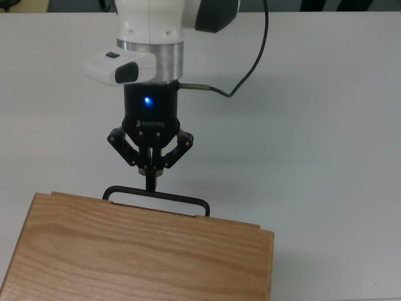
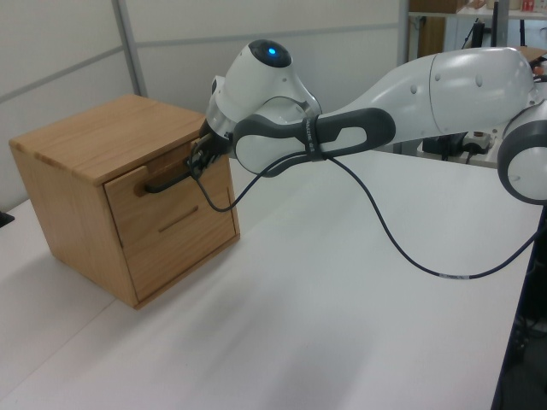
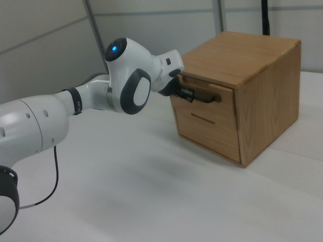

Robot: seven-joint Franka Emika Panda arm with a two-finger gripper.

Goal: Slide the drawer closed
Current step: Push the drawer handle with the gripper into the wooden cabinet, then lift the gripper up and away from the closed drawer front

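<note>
Drawer (image 2: 152, 190): we see it pushed right into the cabinet, front panel flush with the cabinet face in the left view and right view. From the top view only a thin sliver of its front edge peeks out past the lid.

Handle (image 1: 156, 195): thin black bar sticking out of the drawer front, running across the top view just past the cabinet's edge. Same bar shows up in the left view (image 2: 162, 183) and right view (image 3: 202, 97).

Gripper (image 1: 150, 184): fingers pinched together to a narrow tip, and that tip sits right on the middle of the handle. We can't tell if they actually clamp the bar or just press against it, but there's basically no gap between them. Blue light is on above the fingers.

Arm (image 2: 444, 85): white with dark joints, reaching in from the left view's right, wrist tipped toward the drawer front. In the right view it comes from the right view's left (image 3: 121, 80).

Cable (image 2: 402, 248): black, hangs off the wrist and loops down over the table toward the left view's right.

Cabinet (image 3: 262, 85): light grained wooden box on the table. Below the drawer we spot a second front with a short dark slot in it.

Table (image 2: 325, 342): plain white, cabinet sits near its edge on the left view's left.
</note>
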